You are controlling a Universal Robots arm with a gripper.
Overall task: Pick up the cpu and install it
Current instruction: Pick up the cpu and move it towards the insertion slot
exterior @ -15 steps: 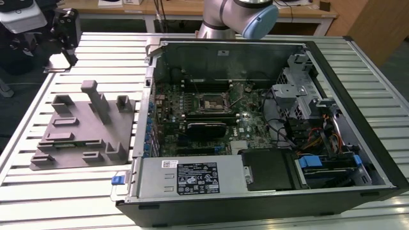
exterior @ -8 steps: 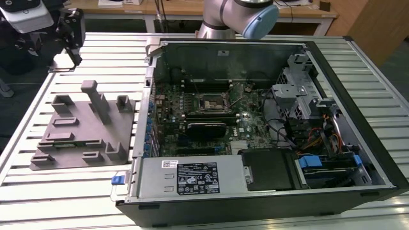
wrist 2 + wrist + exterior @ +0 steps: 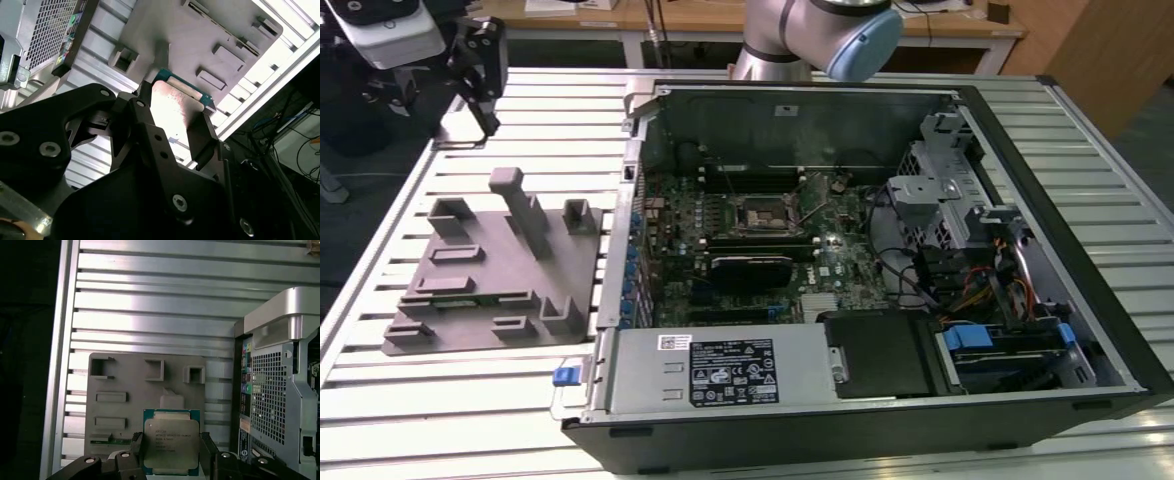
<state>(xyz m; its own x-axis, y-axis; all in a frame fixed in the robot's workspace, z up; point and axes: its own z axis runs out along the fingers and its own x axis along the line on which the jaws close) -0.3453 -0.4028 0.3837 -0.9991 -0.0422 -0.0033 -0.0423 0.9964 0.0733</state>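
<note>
1. Your pincer [image 3: 171, 440] is pinching the cpu [image 3: 171, 452], one black finger against each of two opposite edges, with the silver lid facing the first wrist view.
2. The cpu is held in the air above the grey fixture [image 3: 130, 380] and touches neither it nor the slatted desk [image 3: 150, 305].
3. The open computer case [image 3: 854, 250] stands beside the fixture, and its dark cpu socket [image 3: 761, 212] is well apart from the pincer.
4. Judge the chip light, thin and stiff, with a smooth lid that is likely slippery and an underside that is likely fragile. The edges are the safe hold.
</note>
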